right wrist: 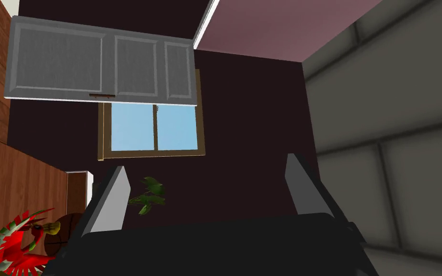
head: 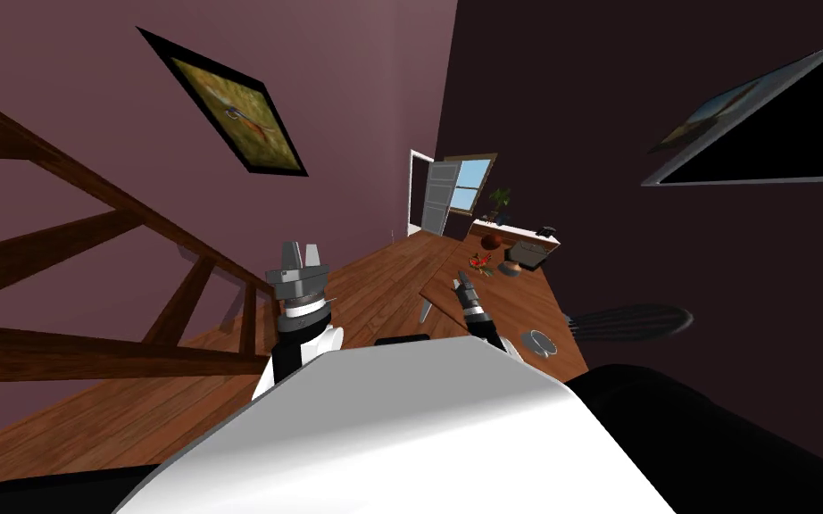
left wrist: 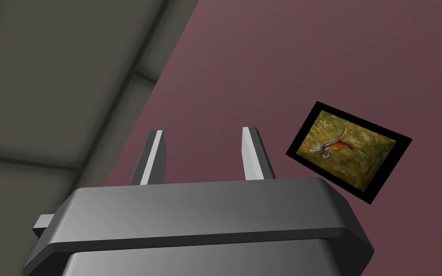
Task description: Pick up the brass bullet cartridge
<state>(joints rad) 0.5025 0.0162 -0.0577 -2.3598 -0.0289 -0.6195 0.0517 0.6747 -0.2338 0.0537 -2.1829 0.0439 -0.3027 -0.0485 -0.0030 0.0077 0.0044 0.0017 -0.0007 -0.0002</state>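
A wooden table (head: 508, 303) stands ahead on my right with small things at its far end. Whether one of them is the cartridge is too small to tell. My right gripper (head: 465, 287) hovers over the table's near left part, open (right wrist: 205, 163) with nothing between its fingers. It points towards the far end. Just off its left finger in the right wrist view are a red, bird-like figure (right wrist: 16, 244) and a brown ball (right wrist: 59, 235). My left gripper (head: 301, 254) is raised to my left, away from the table, open (left wrist: 203, 130) and empty.
At the table's far end sit the red figure (head: 481, 261), the brown ball (head: 490, 241) and a grey boxy object (head: 526, 254). A pale bowl (head: 539, 342) lies near me. A dark chair (head: 633, 321) stands at the table's right, a wooden railing (head: 133, 294) to my left.
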